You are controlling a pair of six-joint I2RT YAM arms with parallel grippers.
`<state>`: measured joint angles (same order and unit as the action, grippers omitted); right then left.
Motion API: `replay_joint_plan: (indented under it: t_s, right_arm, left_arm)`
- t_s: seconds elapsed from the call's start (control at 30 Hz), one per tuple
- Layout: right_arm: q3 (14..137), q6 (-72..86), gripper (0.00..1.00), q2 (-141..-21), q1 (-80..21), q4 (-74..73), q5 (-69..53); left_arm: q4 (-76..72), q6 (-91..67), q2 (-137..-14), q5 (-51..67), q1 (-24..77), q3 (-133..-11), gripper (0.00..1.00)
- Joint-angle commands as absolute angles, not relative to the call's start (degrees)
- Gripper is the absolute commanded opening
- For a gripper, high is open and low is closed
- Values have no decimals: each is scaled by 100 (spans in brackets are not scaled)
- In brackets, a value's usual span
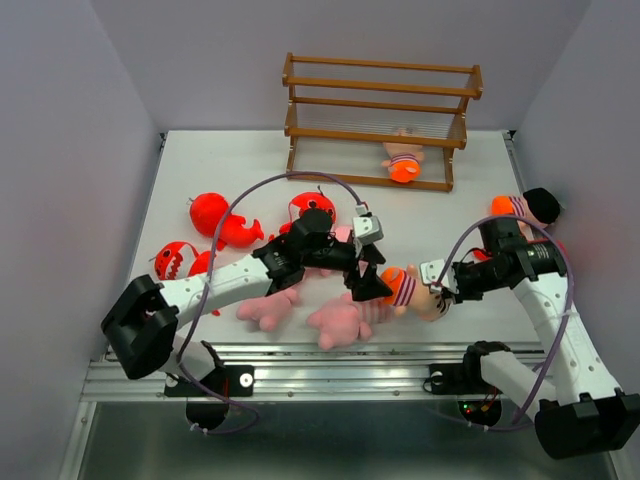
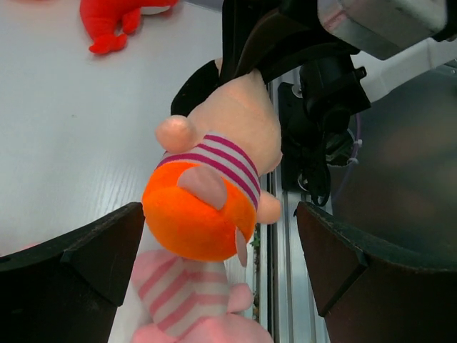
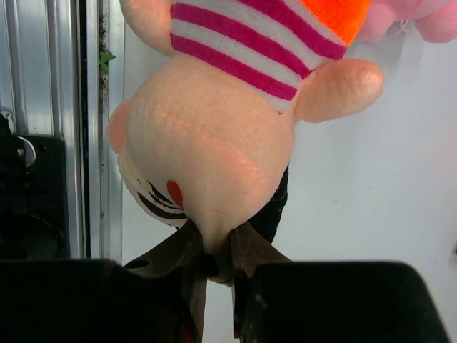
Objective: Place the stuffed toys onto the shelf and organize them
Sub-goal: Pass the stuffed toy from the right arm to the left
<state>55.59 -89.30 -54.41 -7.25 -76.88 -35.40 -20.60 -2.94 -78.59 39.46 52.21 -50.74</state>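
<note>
Pinching the head of a striped doll [image 1: 410, 288] at five o'clock, the right gripper [image 3: 218, 268] is holding it between the spread jaws of the left gripper [image 2: 220, 213]. Another doll [image 1: 402, 160] is lying on the shelf [image 1: 350, 133] at twelve o'clock; the other toys [image 1: 225, 228] are waiting on the table [image 1: 250, 170].

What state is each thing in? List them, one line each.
shelf, upright at the back of the table.
doll on shelf, lying on the bottom level.
held doll, gripped by its head.
right gripper, shut on held doll.
left gripper, open, straddling held doll without touching.
red sharks, lying loose, left side.
pink toys, lying loose near the front edge.
third doll, lying at the right edge, partly hidden.
</note>
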Motion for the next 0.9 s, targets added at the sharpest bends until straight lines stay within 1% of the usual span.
replay_joint_plan:
  t_s: [0.0,0.2,0.3,0.33,0.4,0.43,0.47,0.53,0.57,0.6,0.67,0.7,0.8,0.83,0.87]
  right_arm:
    - [5590,-9079,10,-5125,-782,-7945,-3902]
    - [5564,-9062,10,-4975,-782,-7945,-4060]
    - [5511,-9062,11,-4948,-782,-7945,-4166]
    - [5493,-9062,11,-4940,-782,-7954,-4210]
    - [5441,-9062,11,-4948,-782,-7945,-4236]
    - [5423,-9044,11,-4931,-782,-7945,-4228]
    - [5397,-9027,11,-4922,-782,-7937,-4219]
    - [5326,-8983,15,-4878,-782,-7884,-4210]
    - [5300,-8913,18,-4852,-782,-7858,-4227]
    - [5265,-8851,28,-4808,-782,-7797,-4236]
    - [5265,-8397,44,-4738,-782,-7639,-4350]
    - [5273,-8159,60,-4659,-782,-7516,-4394]
    - [5326,-7035,75,-4492,-782,-6875,-4509]
    - [5326,-6675,83,-4369,-782,-6368,-4500]
    - [5317,-5923,91,-4333,-782,-6085,-4396]
  left_arm:
    - [-1909,-124,-8286,4280,5352,-5580,98]
    - [-1574,-62,-8937,4500,5475,-5976,89]
    - [-1486,-26,-9087,4422,5625,-6082,81]
    - [-1477,122,-9114,4386,5651,-6143,71]
    - [-1442,114,-9202,4395,5678,-6205,54]
    - [-1424,97,-9211,4395,5669,-6257,29]
    - [-1398,88,-9228,4386,5669,-6275,19]
    - [-1406,62,-9220,4272,5678,-6249,6]
    - [-1406,44,-9202,4237,5669,-6188,3]
    - [-1441,35,-9150,4167,5669,-6144,1]
    - [-1485,-130,-9079,4061,5669,-5995,0]
    - [-1572,-219,-8992,3965,5652,-5916,0]
    - [-1845,-719,-8738,3868,5608,-5477,0]
    - [-2055,-982,-8649,3841,5555,-5345,0]
    - [-2152,-1124,-8553,3789,5529,-5074,0]
